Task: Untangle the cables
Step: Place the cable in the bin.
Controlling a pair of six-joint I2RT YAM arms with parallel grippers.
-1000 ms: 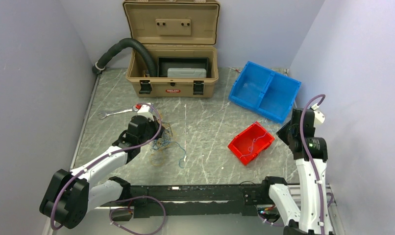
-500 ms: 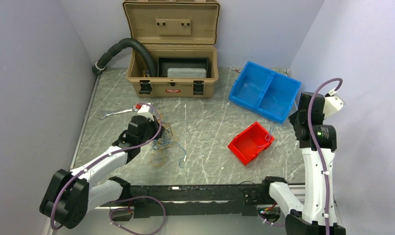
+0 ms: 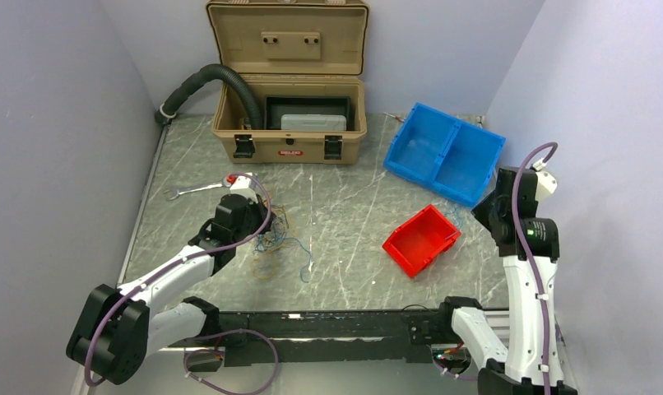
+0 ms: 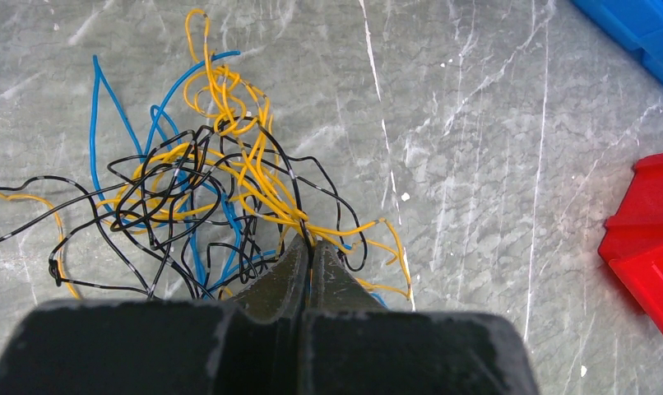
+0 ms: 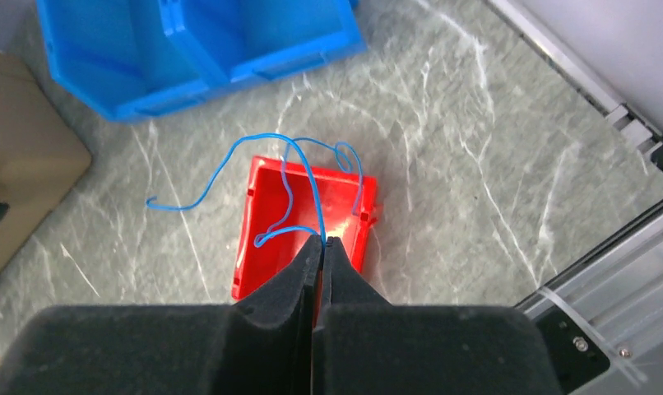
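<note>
Grey marbled table — tan case, blue bin, red bin, wrench, tangled cables.

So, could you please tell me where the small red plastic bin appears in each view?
Top external: red plastic bin right of centre.
Left wrist: at the right edge.
Right wrist: centre of the picture.
Shared landmark: the blue divided plastic bin.

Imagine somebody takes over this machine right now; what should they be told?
Left gripper: shut, tips at the near edge of the tangle on the table; a pinched strand cannot be confirmed.
Right gripper: shut on one blue wire, dangling above the red bin.
Done: that wire is free of the tangle.
Left: put it down, then separate the blue, yellow and black wires in the knot.
</note>
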